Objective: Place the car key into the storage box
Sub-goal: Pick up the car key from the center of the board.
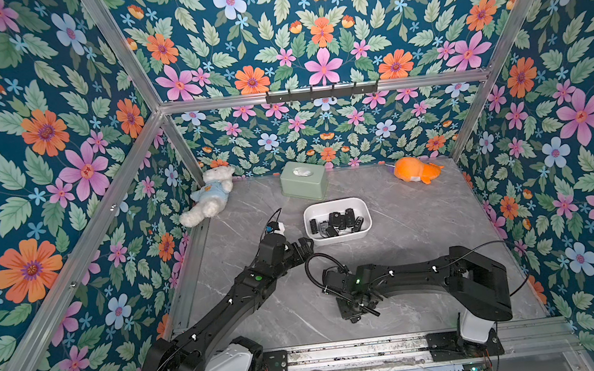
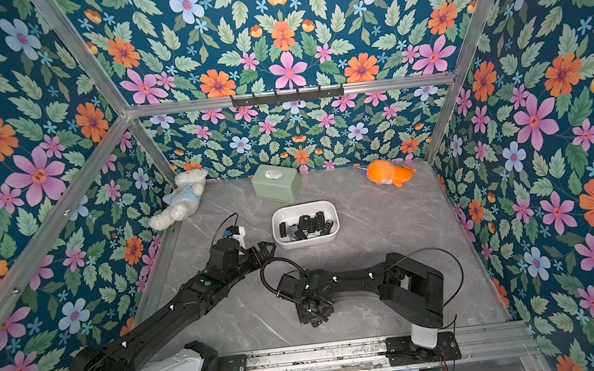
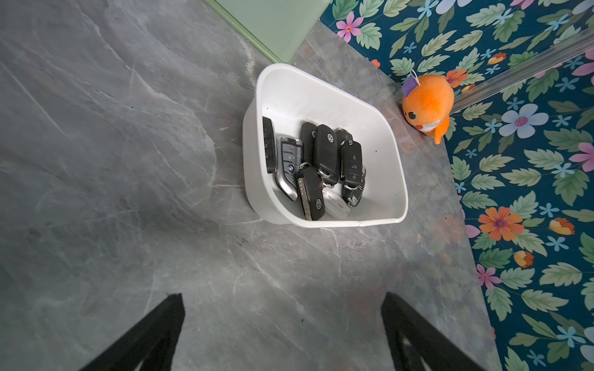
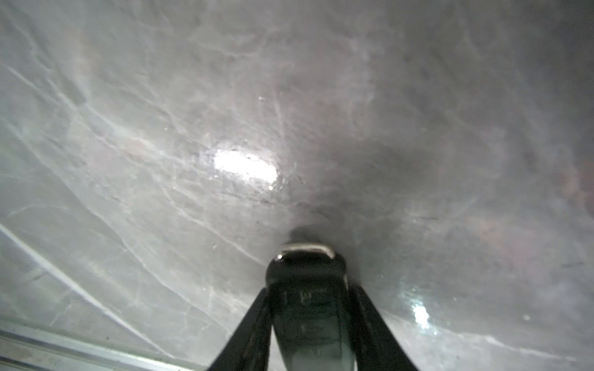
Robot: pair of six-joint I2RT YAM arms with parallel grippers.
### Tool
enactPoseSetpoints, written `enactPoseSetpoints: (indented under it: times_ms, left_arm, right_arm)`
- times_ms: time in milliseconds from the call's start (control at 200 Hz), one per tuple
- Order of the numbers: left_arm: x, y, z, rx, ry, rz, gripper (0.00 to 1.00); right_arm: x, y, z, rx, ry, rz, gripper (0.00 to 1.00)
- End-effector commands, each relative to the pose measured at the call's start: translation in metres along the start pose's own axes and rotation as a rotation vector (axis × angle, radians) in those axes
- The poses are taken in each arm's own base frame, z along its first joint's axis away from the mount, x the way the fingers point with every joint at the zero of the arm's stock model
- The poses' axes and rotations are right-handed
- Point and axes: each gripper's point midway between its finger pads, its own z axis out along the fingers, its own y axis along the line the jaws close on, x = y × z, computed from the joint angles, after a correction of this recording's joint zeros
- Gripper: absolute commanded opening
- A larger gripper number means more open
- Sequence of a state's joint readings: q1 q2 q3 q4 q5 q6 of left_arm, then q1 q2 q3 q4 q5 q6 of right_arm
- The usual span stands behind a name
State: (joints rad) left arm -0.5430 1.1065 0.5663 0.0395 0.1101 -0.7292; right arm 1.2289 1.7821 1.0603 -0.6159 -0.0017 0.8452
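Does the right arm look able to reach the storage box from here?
Probably yes: the right gripper holds the car key, and the table up to the storage box is bare; the left gripper sits off its corner.

A white plush teddy bear in a pale blue shirt (image 1: 210, 197) is lying slumped in the far left corner of a grey marble-patterned tabletop (image 1: 424, 225). A sage-green lidded plastic tissue box (image 1: 303, 179) is standing near the back wall of dark blue floral wallpaper (image 1: 319, 22), white tissue showing at its slot. An orange plush toy (image 1: 416, 171) is lying toward the far right corner. A black hook rack (image 1: 321, 92) is hanging on the aluminium rail (image 1: 204, 104) above.
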Motion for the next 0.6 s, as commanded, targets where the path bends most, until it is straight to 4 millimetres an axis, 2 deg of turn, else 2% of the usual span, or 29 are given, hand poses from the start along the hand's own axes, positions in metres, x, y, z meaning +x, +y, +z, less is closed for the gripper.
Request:
enactPoseSetpoints:
  times_ms: [0,145,335,390,405,440,595]
  left_arm:
    - [-0.001,0.003,-0.001,-0.011,-0.007,-0.005,0.99]
    - [-0.005,0.008,-0.003,-0.016,-0.015,-0.024,0.99]
    - [-0.016,0.022,-0.008,-0.046,-0.038,-0.045,0.99]
    - [-0.019,0.026,-0.008,-0.051,-0.034,-0.054,0.99]
    - [-0.019,0.027,-0.008,-0.052,-0.031,-0.056,0.99]
    - [-0.02,0.029,-0.008,-0.054,-0.025,-0.062,0.99]
    - [-0.02,0.037,-0.005,-0.058,0.001,-0.086,0.99]
  right_arm:
    - [0.005,-0.01,0.007,0.045,0.015,-0.013,0.37]
    - [0.0,-0.005,0.002,0.008,-0.019,0.008,0.37]
    - [-0.016,0.002,-0.015,-0.087,-0.097,0.075,0.36]
    - [-0.025,0.0,-0.018,-0.114,-0.119,0.104,0.35]
    - [-0.03,0.002,-0.028,-0.146,-0.141,0.112,0.35]
    - [-0.037,0.001,-0.034,-0.176,-0.166,0.132,0.35]
    - [-0.078,-0.021,-0.059,-0.264,-0.292,0.236,0.35]
